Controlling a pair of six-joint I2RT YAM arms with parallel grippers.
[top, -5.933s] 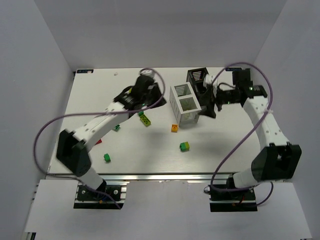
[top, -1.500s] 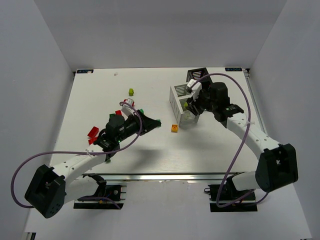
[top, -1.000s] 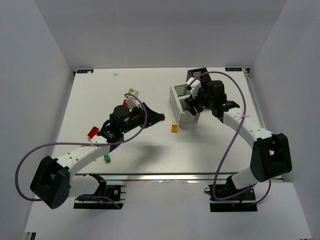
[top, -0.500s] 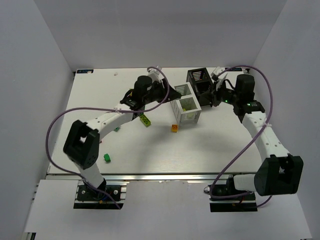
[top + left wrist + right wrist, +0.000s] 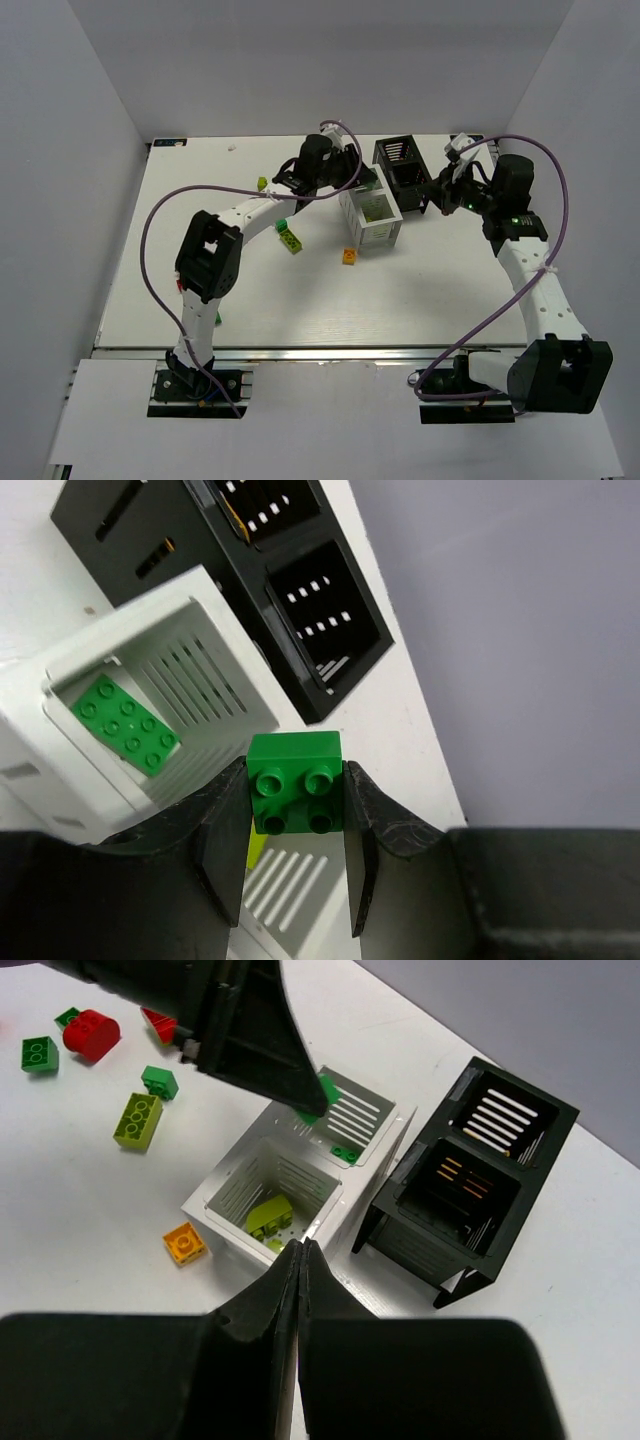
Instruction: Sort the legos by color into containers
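Observation:
My left gripper [image 5: 294, 780] is shut on a green two-by-two lego [image 5: 294, 782] and hangs above the white container [image 5: 150, 605]. One of that container's compartments holds a flat green lego [image 5: 125, 725]. In the top view the left gripper [image 5: 358, 182] is over the white container's [image 5: 380, 235] far end. My right gripper [image 5: 301, 1245] is shut on nothing, beside the black container [image 5: 470, 1235]. A lime lego [image 5: 268, 1215] lies in the white container's near compartment.
Loose legos lie on the table left of the containers: an orange one [image 5: 183, 1242], a lime one [image 5: 137, 1120], green ones [image 5: 158, 1082] and red ones [image 5: 92, 1033]. The black container [image 5: 400, 152] stands behind the white one. Grey walls enclose the table.
The left arm has swung from the loose legos to above the white container, carrying the green lego. The right gripper has shut and drawn back to the right, beside the black container.

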